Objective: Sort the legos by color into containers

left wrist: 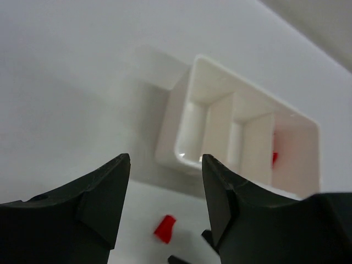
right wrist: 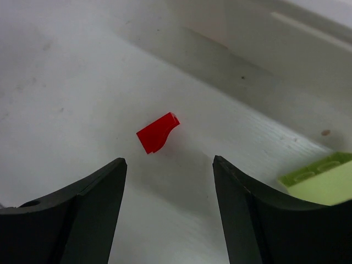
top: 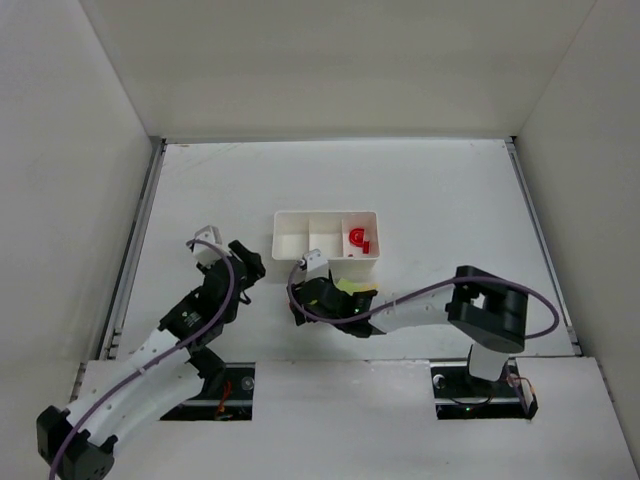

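Right gripper has its jaws spread, low over the table, with one loose red lego lying flat just ahead of the gap and touching neither finger. A light green lego sits on the table beyond the finger on the right of the wrist view, close to the near wall of the white tray. Left gripper is spread too, off the tray's left end and pointed at it; more red legos sit in the tray's right-end compartment.
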Motion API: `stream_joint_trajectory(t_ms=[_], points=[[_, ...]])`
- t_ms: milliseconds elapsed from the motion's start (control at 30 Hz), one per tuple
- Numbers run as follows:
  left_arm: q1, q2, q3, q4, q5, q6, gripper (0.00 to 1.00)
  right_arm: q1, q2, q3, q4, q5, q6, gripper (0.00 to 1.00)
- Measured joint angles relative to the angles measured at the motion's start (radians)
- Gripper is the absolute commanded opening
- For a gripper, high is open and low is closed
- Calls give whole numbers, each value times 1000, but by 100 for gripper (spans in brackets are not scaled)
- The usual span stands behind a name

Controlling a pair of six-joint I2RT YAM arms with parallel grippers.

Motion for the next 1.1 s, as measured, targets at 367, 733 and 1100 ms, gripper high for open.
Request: stream_joint_trajectory(t_ms=[367, 733, 1100], points=[[50, -139, -87, -205, -6, -81, 51, -3, 153, 125, 0, 16, 23, 58], [55, -129, -87, -212, -6, -75, 51, -3, 164, 127, -12, 57, 26, 22], [-53, -25, -86, -144, 18, -73, 46, -127, -430, 13, -25, 55, -78, 25]])
